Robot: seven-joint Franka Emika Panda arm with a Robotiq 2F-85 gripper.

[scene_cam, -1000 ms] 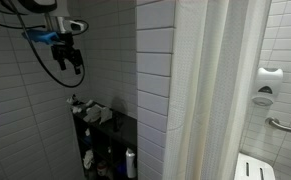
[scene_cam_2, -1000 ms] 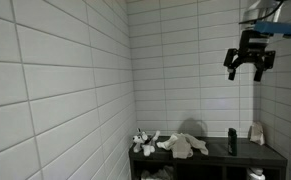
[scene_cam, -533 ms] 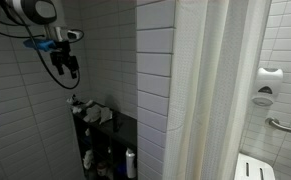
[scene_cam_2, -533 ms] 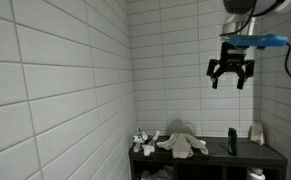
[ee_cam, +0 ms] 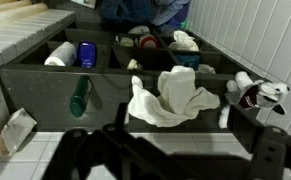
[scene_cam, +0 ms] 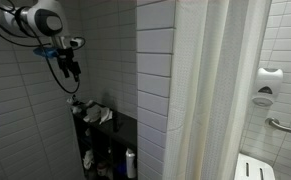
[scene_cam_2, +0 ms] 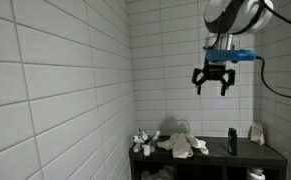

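My gripper [scene_cam_2: 213,82] hangs open in mid-air, high above a dark shelf unit [scene_cam_2: 270,155], and holds nothing. It also shows in an exterior view [scene_cam: 72,69], close to the white tiled wall. In the wrist view the gripper [ee_cam: 175,165] is at the bottom edge, with its dark fingers [ee_cam: 272,150] spread wide. Nearest below it lies a crumpled white cloth [ee_cam: 170,100] on the shelf top, and that cloth [scene_cam_2: 185,144] appears in an exterior view too. A small black-and-white plush toy [ee_cam: 261,92] sits beside the cloth.
A green bottle [ee_cam: 80,97] stands on the shelf top. Lower compartments hold a blue bottle [ee_cam: 87,54] and a white bottle [ee_cam: 60,54]. A tiled pillar [scene_cam: 157,90], a shower curtain [scene_cam: 220,90] and a fold-down seat [scene_cam: 250,166] stand beyond.
The arm has carried the open gripper sideways along the tiled wall and a little lower, to above the cloth. The jaws stayed open and the shelf items have not moved.
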